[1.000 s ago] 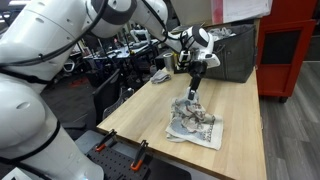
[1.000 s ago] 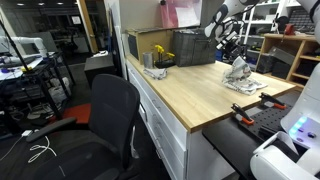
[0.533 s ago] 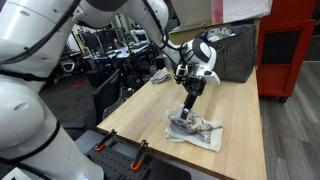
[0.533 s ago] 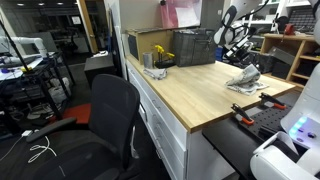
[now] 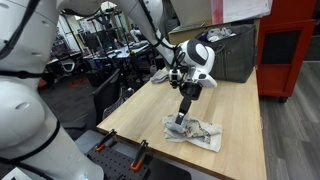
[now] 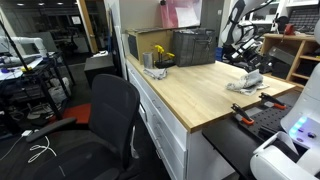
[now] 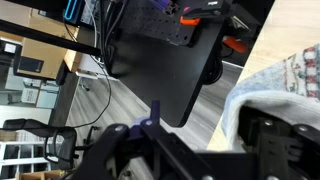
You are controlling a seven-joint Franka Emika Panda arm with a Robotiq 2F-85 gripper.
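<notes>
Two crumpled cloths lie on the counter [image 5: 238,105], my tool [image 5: 180,119] down on the edge of one; I can't tell its spread. I judge this the release step, and the next move needs a slow, straight lift.

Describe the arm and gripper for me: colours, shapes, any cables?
The arm is glossy white, built of thick rounded shells with dark seams at the joints. Its wrist is a white and black bulb. The gripper below is slim and black; in the wrist view its fingers are dark, blurred blocks. Black cables run along the arm; no readable markings show.
</notes>
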